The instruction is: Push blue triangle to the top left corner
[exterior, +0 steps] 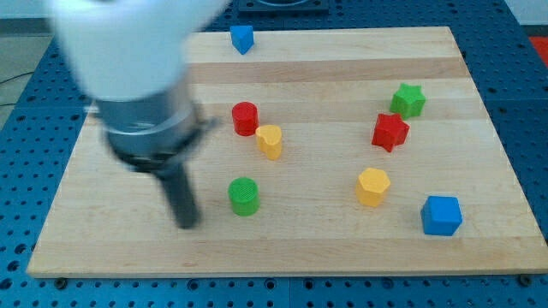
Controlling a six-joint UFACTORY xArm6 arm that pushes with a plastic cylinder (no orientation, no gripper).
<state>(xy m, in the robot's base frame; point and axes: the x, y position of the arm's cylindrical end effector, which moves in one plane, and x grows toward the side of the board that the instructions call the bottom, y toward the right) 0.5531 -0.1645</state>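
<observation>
Tool: my tip point(187, 224), a bare rod with nothing to open or close, touching no block, low on the view's left, just left of the green cylinder point(244, 196).

Step in hand, advised: travel up past the red cylinder point(245, 118) and yellow block point(270, 141), come round to the blue triangle's point(241, 38) right side, then push steadily leftward along the top edge.

Task item: blue triangle, small wedge-shaped, sitting at the wooden board's point(342, 248) top edge, left of centre, well apart from my tip.

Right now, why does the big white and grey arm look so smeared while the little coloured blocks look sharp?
In the camera view, the arm and my tip are blurred, likely by motion; the blue triangle block and green cylinder block stay crisp on the evenly lit wooden board, casting soft shadows.
</observation>
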